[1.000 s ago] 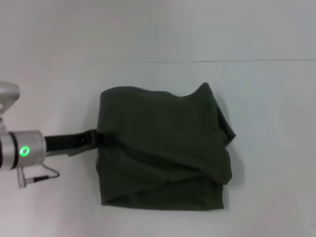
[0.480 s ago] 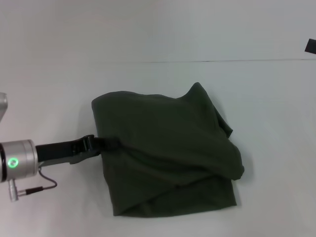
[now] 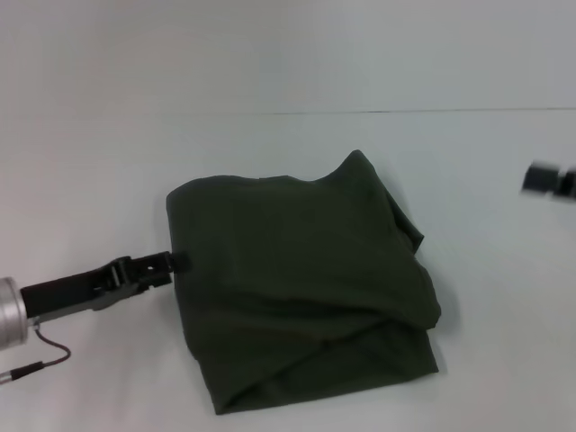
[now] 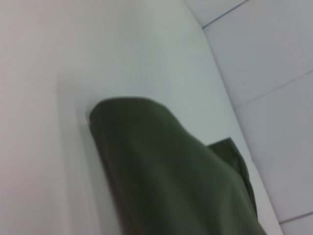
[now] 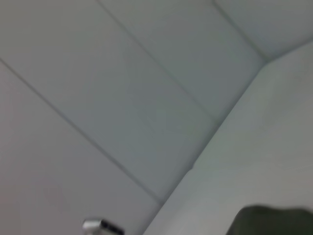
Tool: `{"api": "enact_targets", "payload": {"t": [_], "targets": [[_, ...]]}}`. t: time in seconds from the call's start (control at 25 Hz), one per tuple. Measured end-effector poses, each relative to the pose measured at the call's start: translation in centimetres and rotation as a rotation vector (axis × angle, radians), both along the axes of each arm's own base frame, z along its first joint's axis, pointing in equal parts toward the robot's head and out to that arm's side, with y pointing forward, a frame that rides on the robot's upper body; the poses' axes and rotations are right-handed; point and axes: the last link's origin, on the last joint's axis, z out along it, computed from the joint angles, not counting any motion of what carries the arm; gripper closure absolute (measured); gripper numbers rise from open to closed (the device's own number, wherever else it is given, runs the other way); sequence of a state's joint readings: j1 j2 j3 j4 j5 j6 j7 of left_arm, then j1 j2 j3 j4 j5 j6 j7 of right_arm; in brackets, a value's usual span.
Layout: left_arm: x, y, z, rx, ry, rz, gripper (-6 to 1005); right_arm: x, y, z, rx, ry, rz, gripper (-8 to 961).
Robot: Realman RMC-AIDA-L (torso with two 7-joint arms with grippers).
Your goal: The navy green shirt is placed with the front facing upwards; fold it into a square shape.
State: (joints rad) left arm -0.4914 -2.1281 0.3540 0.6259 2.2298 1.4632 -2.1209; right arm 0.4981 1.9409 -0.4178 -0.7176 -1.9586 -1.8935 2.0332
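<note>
Lying mid-desk (image 3: 81, 162): navy green shirt (image 3: 297, 297), folded to a rumpled near-square, plain side up, far corner peaked. Soft, light, limp cloth; likely best gripped at edges or corners. Left gripper (image 3: 175, 263), at the shirt's left edge; cannot tell whether its fingers are apart. Right gripper (image 3: 547, 180), farther right, well apart; fingers' state unclear.

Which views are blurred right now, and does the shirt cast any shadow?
Head view: the navy green shirt is fairly sharp, with a soft shadow along its right edge; the right tool at the right border is smeared; the left tool reads clearly. Left wrist view: shirt soft, out of focus. Right wrist view: mostly wall, hazy.
</note>
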Motion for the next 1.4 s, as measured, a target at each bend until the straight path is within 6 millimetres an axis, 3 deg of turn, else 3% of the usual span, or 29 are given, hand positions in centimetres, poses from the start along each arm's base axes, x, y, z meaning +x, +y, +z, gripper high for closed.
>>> {"api": "enact_targets", "payload": {"t": [0.28,0.6,1.0,1.12,1.4], "targets": [[-0.8,-1.0,2.8,0.288,-0.04,-0.115,290,0.1,-3.6,-5.2,-0.216,0.122,0.042,126],[0.0,-0.4,2.1,0.36,-0.007,-0.195,155,0.9,-6.8,-9.6,-0.209,0.205,0.01,121],[0.3,0.7,1.7,0.377,0.016,-0.198,153,2.0,-7.5,-14.5,-0.161,0.209,-0.2,64],[0.2,0.9,1.8,0.392,0.021,-0.185,154,1.9,-7.4,-15.1,-0.173,0.193,-0.207,23],[0.1,1.2,2.0,0.426,0.024,-0.176,153,2.8,-7.5,-15.7,-0.157,0.178,-0.275,29]]}}
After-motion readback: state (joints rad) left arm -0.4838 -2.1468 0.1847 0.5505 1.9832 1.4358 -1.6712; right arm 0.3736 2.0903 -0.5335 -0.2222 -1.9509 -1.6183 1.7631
